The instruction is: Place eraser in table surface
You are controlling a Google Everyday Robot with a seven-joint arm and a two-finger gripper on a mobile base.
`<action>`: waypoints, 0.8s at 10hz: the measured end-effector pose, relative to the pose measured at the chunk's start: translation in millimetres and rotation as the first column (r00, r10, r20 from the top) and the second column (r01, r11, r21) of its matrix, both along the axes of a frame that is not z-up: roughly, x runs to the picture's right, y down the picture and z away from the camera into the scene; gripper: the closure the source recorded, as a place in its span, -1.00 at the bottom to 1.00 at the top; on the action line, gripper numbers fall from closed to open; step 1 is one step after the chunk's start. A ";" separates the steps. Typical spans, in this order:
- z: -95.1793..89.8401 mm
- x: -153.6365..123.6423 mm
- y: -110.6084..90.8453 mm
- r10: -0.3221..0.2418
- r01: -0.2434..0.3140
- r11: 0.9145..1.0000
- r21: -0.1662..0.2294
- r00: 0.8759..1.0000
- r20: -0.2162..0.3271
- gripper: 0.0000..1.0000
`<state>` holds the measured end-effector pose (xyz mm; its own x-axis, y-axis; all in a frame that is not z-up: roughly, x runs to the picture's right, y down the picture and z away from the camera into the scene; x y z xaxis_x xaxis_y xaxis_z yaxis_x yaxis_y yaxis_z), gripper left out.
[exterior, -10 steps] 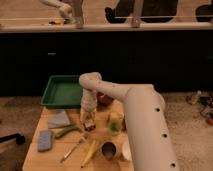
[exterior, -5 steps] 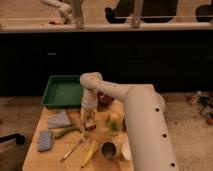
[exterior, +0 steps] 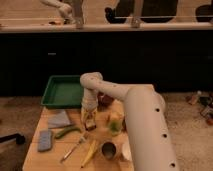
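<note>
The light tan table surface fills the lower middle of the camera view. My white arm comes in from the lower right and bends down over the table's centre. My gripper points down at a slant, low over the tabletop just in front of the green tray. A tiny dark and whitish block, the eraser, sits at the gripper's tip, at or just above the wood. I cannot tell whether it rests on the table.
A green tray stands at the back left. A blue-grey pad, grey cloth, green vegetable, utensil, banana, metal cup and green cup surround the gripper.
</note>
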<state>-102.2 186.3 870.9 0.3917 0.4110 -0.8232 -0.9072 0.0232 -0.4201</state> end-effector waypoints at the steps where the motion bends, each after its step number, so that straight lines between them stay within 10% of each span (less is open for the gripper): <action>1: 0.3 0.0 0.6 0.000 0.000 1.000 -0.001 1.000 0.000 0.14; 8: 0.3 -0.1 0.9 0.000 0.000 1.000 -0.002 1.000 0.000 0.10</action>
<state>-102.2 187.3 871.2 0.3918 0.4096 -0.8238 -0.9071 0.0226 -0.4202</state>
